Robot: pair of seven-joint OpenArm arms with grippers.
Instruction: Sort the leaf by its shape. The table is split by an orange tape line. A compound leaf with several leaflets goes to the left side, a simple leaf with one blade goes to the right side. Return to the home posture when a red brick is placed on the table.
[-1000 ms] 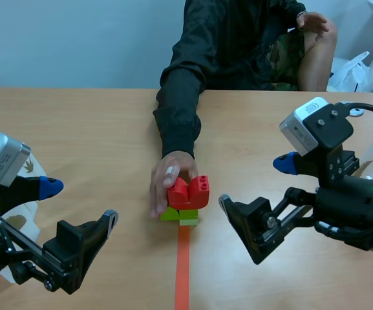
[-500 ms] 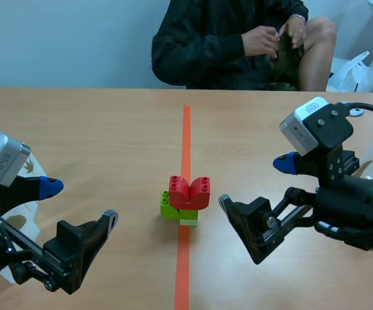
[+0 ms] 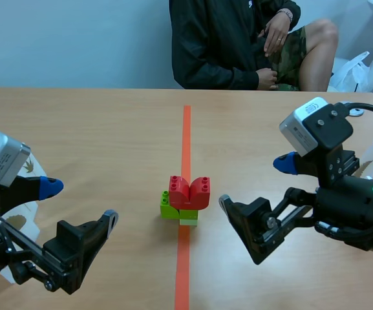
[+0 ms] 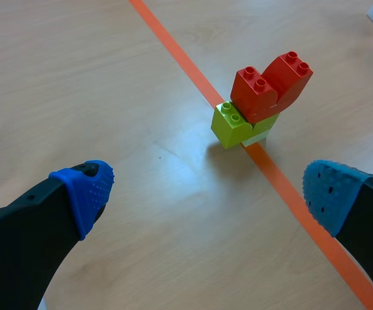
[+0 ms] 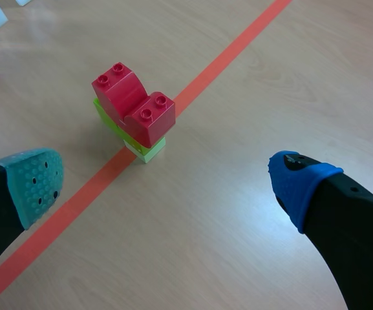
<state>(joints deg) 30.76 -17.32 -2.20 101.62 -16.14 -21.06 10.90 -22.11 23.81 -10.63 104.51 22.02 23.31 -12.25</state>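
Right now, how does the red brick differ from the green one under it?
The red brick sits on top; the green brick lies under it. The red brick has a curved dip between two studded ends; the green brick is a plain block, one studded end jutting out past it. Both stand on the orange tape line.

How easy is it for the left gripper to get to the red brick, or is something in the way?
Probably easy. The left gripper is open and the red brick stands ahead of it on green bricks, with only bare table between. The person's hands are off it.
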